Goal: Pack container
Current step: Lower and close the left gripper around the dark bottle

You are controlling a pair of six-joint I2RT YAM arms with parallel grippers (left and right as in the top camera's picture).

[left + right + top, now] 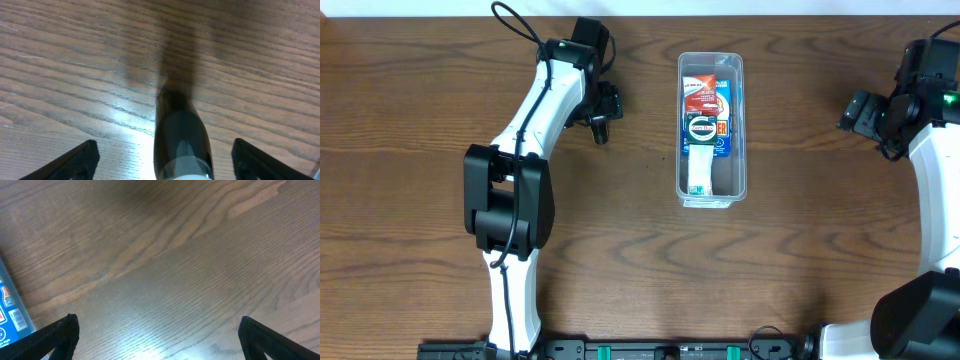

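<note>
Pickup step: left jaws set around a dark item, container partly filled.
Container [682, 130] sits near the far edge of the desk [800, 260], about midway along it, with a blue-and-red packet [705, 100] inside. Left jaws stand wide, a dark rounded item [180, 135] between them, seemingly untouched. Right jaws gape wide over wood. Next, I judge: close squarely, lift, carry it to the container.

Clear plastic rectangular container [682, 160] sits on the brown wooden table [790, 260]. Inside it, a white strip-shaped item [700, 172] lies on a blue-and-red printed packet [712, 92]. Left gripper [604, 116] is left of the container, right gripper [861, 118] right of it.
</note>
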